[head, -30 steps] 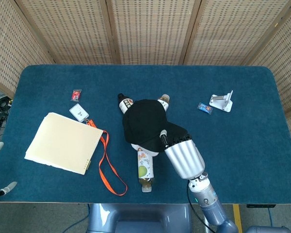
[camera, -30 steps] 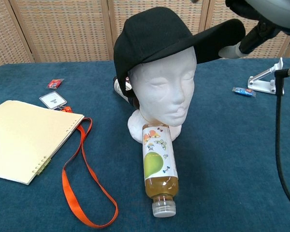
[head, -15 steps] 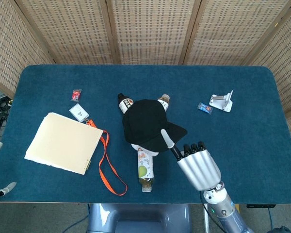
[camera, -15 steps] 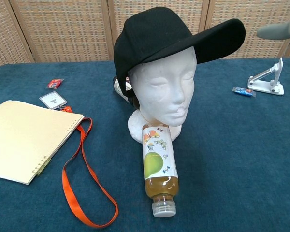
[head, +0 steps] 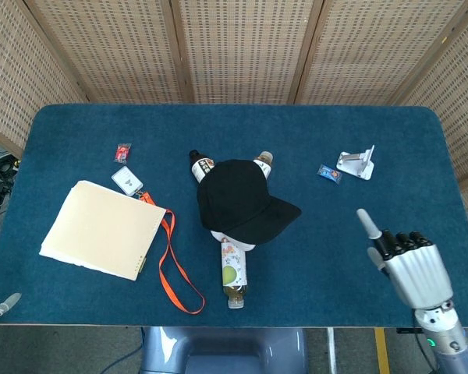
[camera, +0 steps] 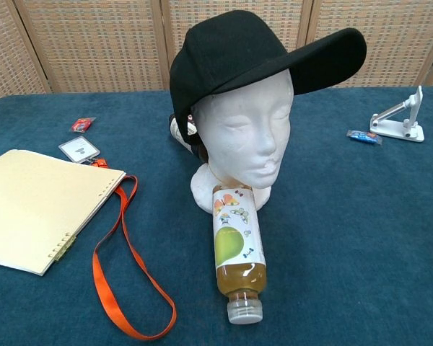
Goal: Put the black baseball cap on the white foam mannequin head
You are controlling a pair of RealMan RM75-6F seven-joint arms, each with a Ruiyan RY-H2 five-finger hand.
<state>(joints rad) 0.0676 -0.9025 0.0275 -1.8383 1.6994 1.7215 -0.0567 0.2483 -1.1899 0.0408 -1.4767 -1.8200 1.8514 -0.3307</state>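
Note:
The black baseball cap (head: 242, 199) sits on the white foam mannequin head (camera: 245, 137) in the middle of the table, brim pointing toward the front right. From the chest view the cap (camera: 231, 50) covers the crown, with its brim jutting over the face. My right hand (head: 405, 261) hovers at the front right edge, index finger and thumb extended, the other fingers curled, and holding nothing, well apart from the cap. Of my left hand (head: 1, 304) only fingertips show at the far left edge, spread apart. Neither hand appears in the chest view.
A juice bottle (camera: 237, 249) lies in front of the head's base. Two more bottles (head: 201, 166) lie behind it. A cream notebook (head: 101, 228), orange lanyard (head: 171, 265) and badge (head: 127, 180) lie to the left. A white stand (head: 357, 164) and small blue packet (head: 330, 173) sit at back right.
My right hand has let go of the cap's brim and pulled away to the front right, leaving the chest view. The cap stays on the mannequin head.

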